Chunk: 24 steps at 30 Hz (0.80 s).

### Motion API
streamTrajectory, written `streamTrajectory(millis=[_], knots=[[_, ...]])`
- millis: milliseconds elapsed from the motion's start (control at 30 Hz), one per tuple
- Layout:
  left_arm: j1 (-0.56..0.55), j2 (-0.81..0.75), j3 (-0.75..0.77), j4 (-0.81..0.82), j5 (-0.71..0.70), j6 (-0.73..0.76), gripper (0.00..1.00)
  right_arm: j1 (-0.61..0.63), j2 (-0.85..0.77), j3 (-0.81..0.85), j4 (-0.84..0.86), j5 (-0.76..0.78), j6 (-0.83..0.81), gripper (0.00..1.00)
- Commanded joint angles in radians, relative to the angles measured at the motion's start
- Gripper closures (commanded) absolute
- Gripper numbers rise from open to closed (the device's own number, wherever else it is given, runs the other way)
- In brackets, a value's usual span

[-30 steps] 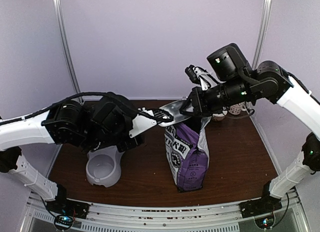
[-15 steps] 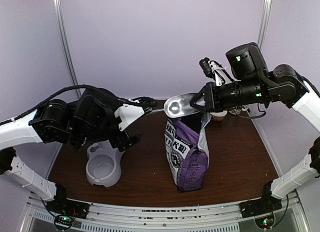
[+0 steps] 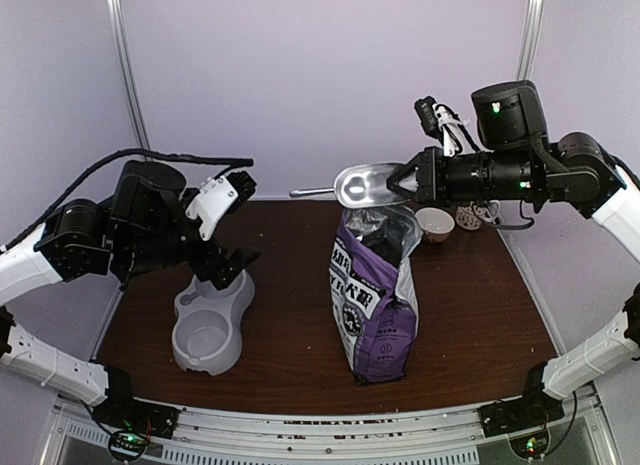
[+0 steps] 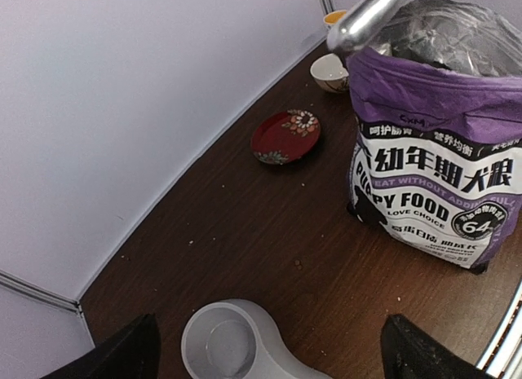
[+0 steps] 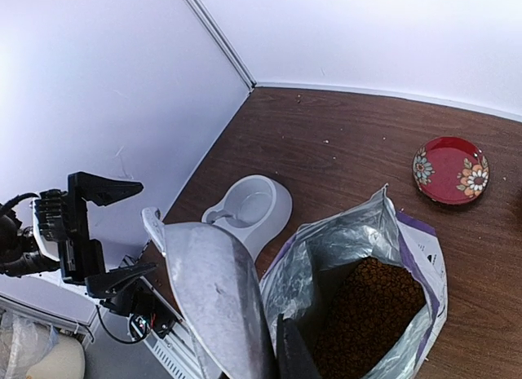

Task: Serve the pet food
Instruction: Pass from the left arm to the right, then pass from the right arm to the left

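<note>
- Two arms work over a dark brown wooden table (image 3: 300, 345), with pale lilac walls (image 3: 300, 85) closing in behind and at both sides.
- Centre of the table: a purple bag (image 3: 375, 305) stands upright with its top open.
- Inside it sits the pet food (image 5: 367, 301), a brown heap of kibble down in the silver lining.
- The right gripper (image 3: 405, 180) is clamped on the wide end of a metal scoop (image 3: 362, 183), whose handle points toward the left arm. The scoop sits just above the bag's mouth, with the kibble below it and apart.
- The left gripper (image 3: 248, 213) hangs released, fingers spread wide, above a grey feeder bowl (image 3: 210, 330), well left of the bag.
- At the back are a red plate (image 4: 285, 136) and a small cup (image 3: 434, 223).
</note>
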Motion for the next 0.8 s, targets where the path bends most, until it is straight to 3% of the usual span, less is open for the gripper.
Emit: streamTrajectory(millis=[0, 767], knots=[[0.062, -0.061, -0.042, 0.084, 0.139, -0.071, 0.04, -0.020, -0.027, -0.018, 0.084, 0.019, -0.010, 0.98], [0.491, -0.256, -0.193, 0.269, 0.773, -0.354, 0.17, -0.054, -0.019, -0.062, 0.266, -0.072, -0.025, 1.00]])
